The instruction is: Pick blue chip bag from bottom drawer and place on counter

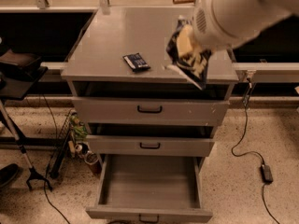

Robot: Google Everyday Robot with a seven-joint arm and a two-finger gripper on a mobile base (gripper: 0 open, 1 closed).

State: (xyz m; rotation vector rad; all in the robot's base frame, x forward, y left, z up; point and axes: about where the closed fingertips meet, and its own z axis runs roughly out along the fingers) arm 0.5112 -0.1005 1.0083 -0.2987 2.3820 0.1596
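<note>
My gripper point(187, 45) is shut on the blue chip bag point(183, 63), a crumpled dark blue foil bag with white patches. It holds the bag in the air over the right front part of the counter point(131, 31). The white arm comes in from the upper right and hides the top of the bag. The bottom drawer point(148, 185) is pulled out and its inside shows nothing in it.
A small flat dark blue packet point(136, 62) lies on the counter left of the bag. The two upper drawers point(149, 110) are partly pulled out. A black stand point(18, 73) is at the left. A cable with a power brick point(266, 172) lies on the floor at the right.
</note>
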